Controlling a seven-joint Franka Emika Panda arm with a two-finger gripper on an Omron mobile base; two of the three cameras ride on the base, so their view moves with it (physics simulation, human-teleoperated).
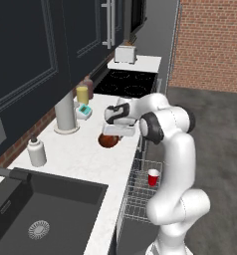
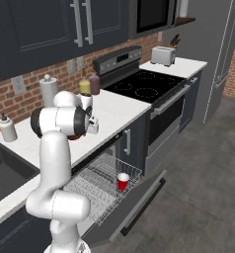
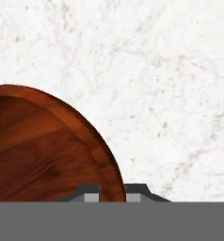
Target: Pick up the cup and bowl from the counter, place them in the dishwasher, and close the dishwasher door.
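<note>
The reddish-brown bowl (image 1: 108, 141) sits on the white marbled counter (image 1: 85, 154), near its front edge. My gripper (image 1: 112, 136) reaches down onto it from above. In the hand view the two fingertips straddle the rim of the bowl (image 3: 38, 150), one inside and one outside, and the gripper (image 3: 113, 194) is shut on that rim. The red cup (image 1: 153, 177) stands upright in the pulled-out grey wire rack (image 1: 135, 199) of the dishwasher. From the right base view the cup (image 2: 122, 181) is in the rack (image 2: 97, 185) above the dishwasher door (image 2: 139, 197), which hangs open.
Left of the bowl are a grey canister (image 1: 65, 114), a teal box (image 1: 83, 110), a yellow jar (image 1: 82, 94) and a white soap bottle (image 1: 37, 152). The dark sink (image 1: 41, 209) lies nearer, the black stove (image 1: 125, 82) and toaster (image 1: 125, 54) farther along.
</note>
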